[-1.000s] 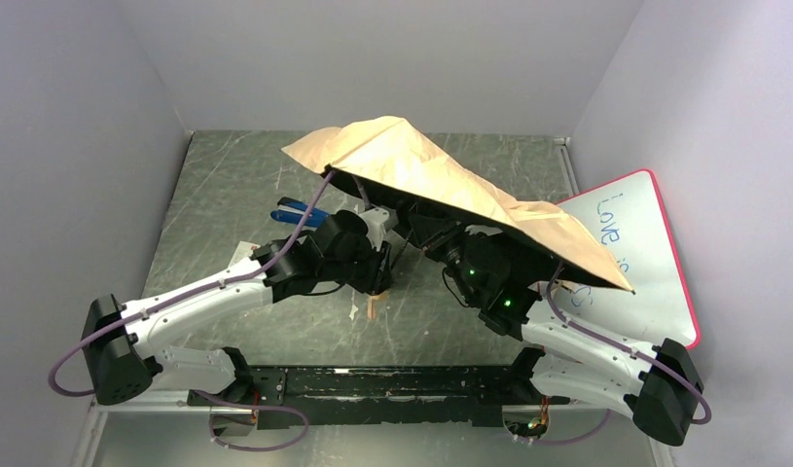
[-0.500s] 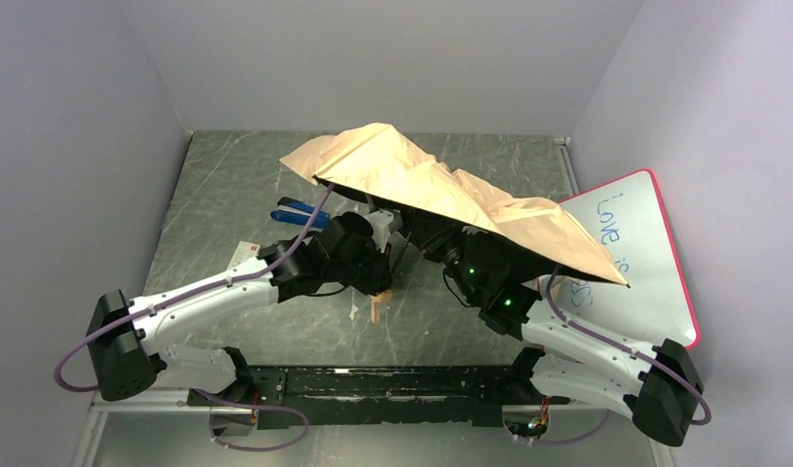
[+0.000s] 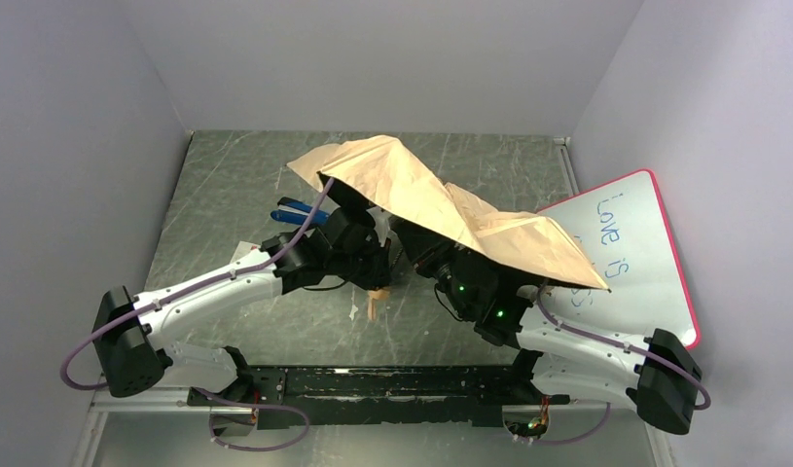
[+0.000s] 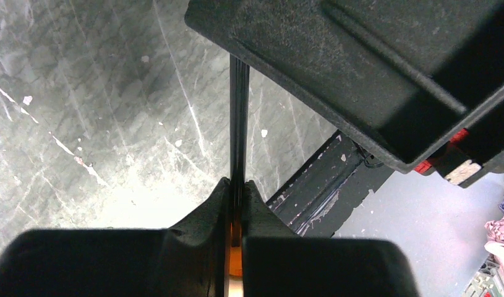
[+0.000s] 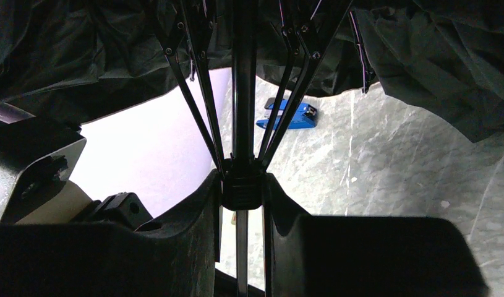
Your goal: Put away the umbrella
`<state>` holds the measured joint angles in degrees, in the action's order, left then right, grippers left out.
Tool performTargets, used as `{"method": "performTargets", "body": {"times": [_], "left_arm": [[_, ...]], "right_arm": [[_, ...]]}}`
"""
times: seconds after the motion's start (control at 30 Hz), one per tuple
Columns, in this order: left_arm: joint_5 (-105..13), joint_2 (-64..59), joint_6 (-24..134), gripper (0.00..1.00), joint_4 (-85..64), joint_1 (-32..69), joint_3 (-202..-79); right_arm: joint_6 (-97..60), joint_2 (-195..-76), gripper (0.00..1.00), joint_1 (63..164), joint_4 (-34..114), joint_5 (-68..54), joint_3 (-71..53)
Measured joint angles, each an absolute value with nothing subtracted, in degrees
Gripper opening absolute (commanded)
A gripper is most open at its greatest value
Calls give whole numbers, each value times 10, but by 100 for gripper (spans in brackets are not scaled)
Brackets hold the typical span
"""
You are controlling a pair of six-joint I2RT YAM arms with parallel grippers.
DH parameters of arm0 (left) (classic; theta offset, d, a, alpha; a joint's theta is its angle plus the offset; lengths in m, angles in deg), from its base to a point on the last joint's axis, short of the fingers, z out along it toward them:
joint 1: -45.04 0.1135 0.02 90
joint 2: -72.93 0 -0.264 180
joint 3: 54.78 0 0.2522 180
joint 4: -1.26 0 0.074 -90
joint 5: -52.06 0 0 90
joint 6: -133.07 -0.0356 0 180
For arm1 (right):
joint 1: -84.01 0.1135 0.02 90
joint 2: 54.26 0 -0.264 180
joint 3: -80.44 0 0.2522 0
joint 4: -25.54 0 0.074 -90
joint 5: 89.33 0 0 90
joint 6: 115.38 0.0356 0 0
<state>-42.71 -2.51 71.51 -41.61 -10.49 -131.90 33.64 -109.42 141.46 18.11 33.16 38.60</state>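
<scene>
Umbrella point(image 3: 426, 195) canopy narrower; left gripper point(image 4: 238, 184) pinches shaft point(image 4: 239, 105); right gripper point(image 5: 242, 179) clamps runner point(image 5: 242, 193), wrist-views only.

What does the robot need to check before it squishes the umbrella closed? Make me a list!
1. Left gripper clamped on the shaft: ok.
2. Right gripper hugging the runner where the ribs meet: ok.
3. Canopy folded in: not ok, it is spread wide over both arms.
4. Blue stapler out of the way: ok, it lies flat on the table, beyond the ribs.
5. Whiteboard clear of the canopy edge: cannot tell, they overlap in the top view.
6. Strap ready: cannot tell, not in view.
</scene>
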Motion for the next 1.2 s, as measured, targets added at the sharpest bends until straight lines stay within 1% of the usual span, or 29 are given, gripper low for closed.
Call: {"method": "performTargets", "body": {"times": [0.4, 0.5, 0.67, 0.87, 0.97, 1.1, 1.2], "left_arm": [[-430, -11, 701, 5, -405, -94, -1319], [-431, -5, 696, 5, -389, -90, -1319], [-434, 6, 683, 5, -388, -89, -1315], [-432, 11, 684, 5, -394, -88, -1309], [-424, 11, 688, 5, -398, -88, -1309], [-401, 8, 701, 5, -408, -88, -1324], [-387, 1, 709, 5, -414, -86, -1338]], "right_arm": [[372, -1118, 0, 1416, 266, 370, 312], [360, -1119, 0, 1385, 290, 344, 283], [346, -1120, 0, 1294, 293, 280, 249], [339, -1131, 0, 1284, 294, 240, 245], [346, -1133, 0, 1303, 293, 242, 252], [374, -1134, 0, 1385, 285, 249, 286], [394, -1135, 0, 1424, 276, 249, 307]]}}
